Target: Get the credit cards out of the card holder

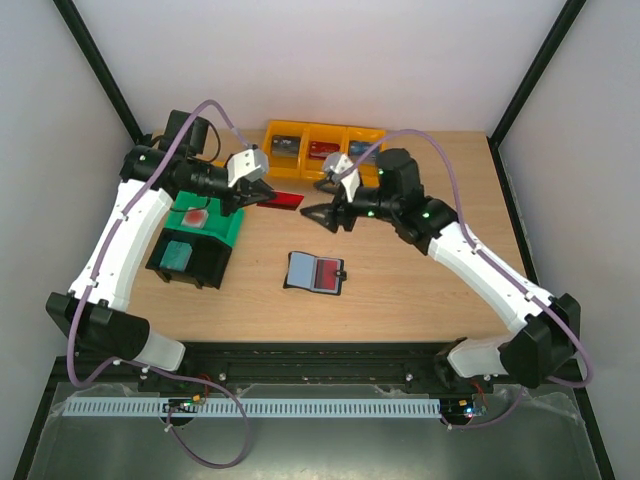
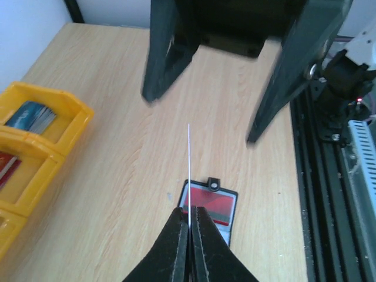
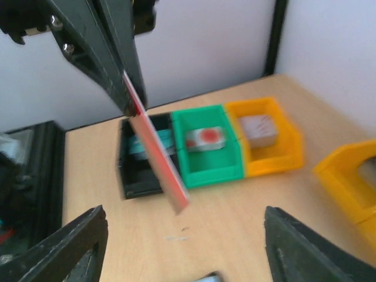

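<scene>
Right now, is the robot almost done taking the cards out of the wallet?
Partly. A teal item lies in the black bin, but it is not a card, so it doesn't count as part of the job done. In hand: the left gripper pinches a red card in the air, with the right gripper open beside it. Left to do: a second red card sits in the open card holder.

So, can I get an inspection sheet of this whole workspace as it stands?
Surface: wooden table, no spills seen.
Job's things: card holder lies open, tucked card inside; red card held in the air.
Clutter: yellow bins, green bin, black bin, holding small items.
Grippers: left gripper shut on red card; right gripper open, empty.
Cables: purple cables loop over both arms.
Surroundings: white walls, black frame.
</scene>
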